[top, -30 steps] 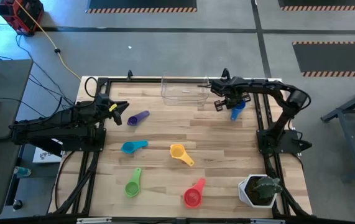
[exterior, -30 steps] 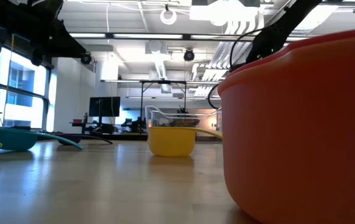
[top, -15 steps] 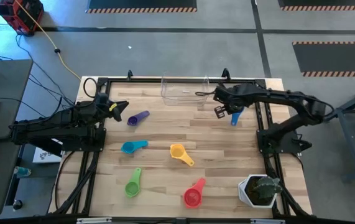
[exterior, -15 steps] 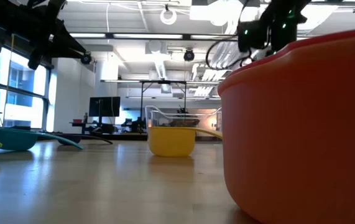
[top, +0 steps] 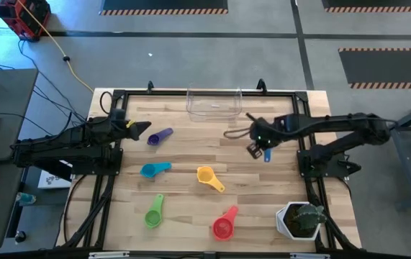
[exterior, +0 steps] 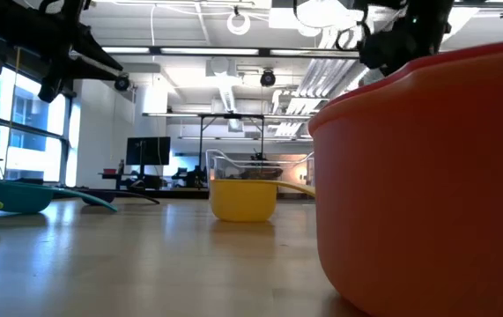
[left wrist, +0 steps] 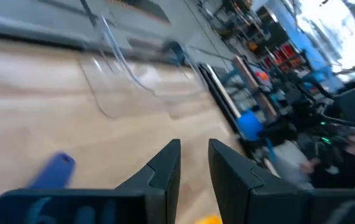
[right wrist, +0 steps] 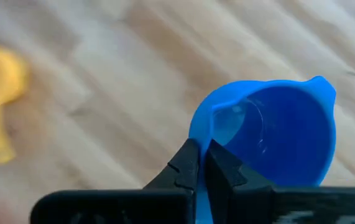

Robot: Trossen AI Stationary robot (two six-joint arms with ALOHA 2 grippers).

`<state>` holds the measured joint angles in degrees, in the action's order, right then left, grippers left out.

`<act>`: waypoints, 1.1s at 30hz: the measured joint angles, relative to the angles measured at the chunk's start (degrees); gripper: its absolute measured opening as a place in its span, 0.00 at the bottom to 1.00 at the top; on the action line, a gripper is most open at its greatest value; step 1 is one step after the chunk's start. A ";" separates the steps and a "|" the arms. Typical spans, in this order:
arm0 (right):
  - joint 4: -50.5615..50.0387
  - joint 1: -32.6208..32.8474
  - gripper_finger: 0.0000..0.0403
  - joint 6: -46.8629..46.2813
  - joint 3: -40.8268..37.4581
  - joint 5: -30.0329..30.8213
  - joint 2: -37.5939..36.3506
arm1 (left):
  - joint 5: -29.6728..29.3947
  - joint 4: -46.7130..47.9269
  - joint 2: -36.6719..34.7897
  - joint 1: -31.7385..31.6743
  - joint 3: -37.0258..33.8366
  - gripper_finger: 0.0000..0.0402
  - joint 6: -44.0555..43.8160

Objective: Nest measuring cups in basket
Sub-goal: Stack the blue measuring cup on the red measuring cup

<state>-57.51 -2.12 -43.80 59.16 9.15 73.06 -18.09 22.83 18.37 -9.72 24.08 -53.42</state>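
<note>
While the wooden desk (top: 191, 158) stretches beneath me, the clear basket (top: 214, 103) sits at its far edge, between my two arms. My right jaws (top: 257, 146) hang above the desk just in front of the basket, pinched tight on the handle of the blue cup (right wrist: 270, 134). My left jaws (left wrist: 193, 167) wait near the desk's left edge, slightly parted and holding nothing, beside the purple cup (top: 160, 136). Light blue (top: 154, 169), yellow (top: 209, 177), green (top: 153, 212) and red (top: 224, 224) cups lie scattered nearer the front.
</note>
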 joint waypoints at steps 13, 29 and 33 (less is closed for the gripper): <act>22.29 16.42 0.00 0.34 0.00 1.30 0.02 | 13.97 0.00 0.00 0.00 0.00 0.18 -10.24; 45.94 20.67 0.01 25.58 0.00 -2.33 0.07 | 10.08 -4.52 2.69 0.02 -0.02 0.18 -16.59; 46.09 21.64 0.01 34.85 0.00 -6.63 0.09 | 9.05 -4.50 5.03 0.00 -0.02 0.18 -16.55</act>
<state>-11.42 19.51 -8.96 59.16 2.52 73.14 -9.04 18.32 23.41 -9.72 24.05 -69.97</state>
